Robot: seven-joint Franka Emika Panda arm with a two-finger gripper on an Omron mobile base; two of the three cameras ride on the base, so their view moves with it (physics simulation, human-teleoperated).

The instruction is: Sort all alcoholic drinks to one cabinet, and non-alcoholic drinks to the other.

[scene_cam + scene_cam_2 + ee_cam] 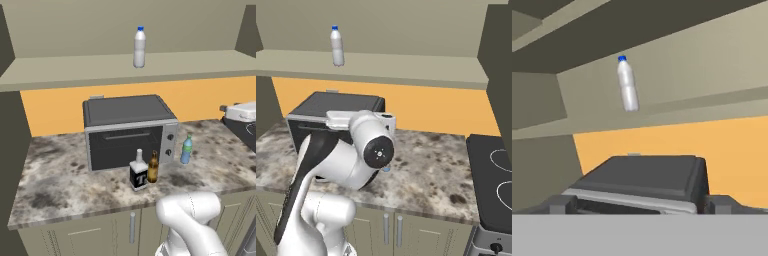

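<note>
A whitish blue-capped bottle [139, 47] [336, 46] [627, 85] stands upright on the open upper cabinet shelf [70, 70]. On the counter, in front of the oven, the square "T" bottle [138, 173] and the brown beer bottle [153, 167] stand side by side. To their right, by the oven's front corner, is the blue green-topped bottle [186, 149]. My gripper [641, 204] is open and empty, with its fingertips [562, 203] far apart. It hangs at about oven-top height, well short of the shelf bottle and facing it.
A dark countertop oven [127, 131] [331, 107] [647, 180] sits on the marble counter [55, 180] under the shelf. A black stovetop [491, 175] lies at the right. My arm's forearm and wrist bulk in front of the oven. Lower cabinet doors [85, 237] run below.
</note>
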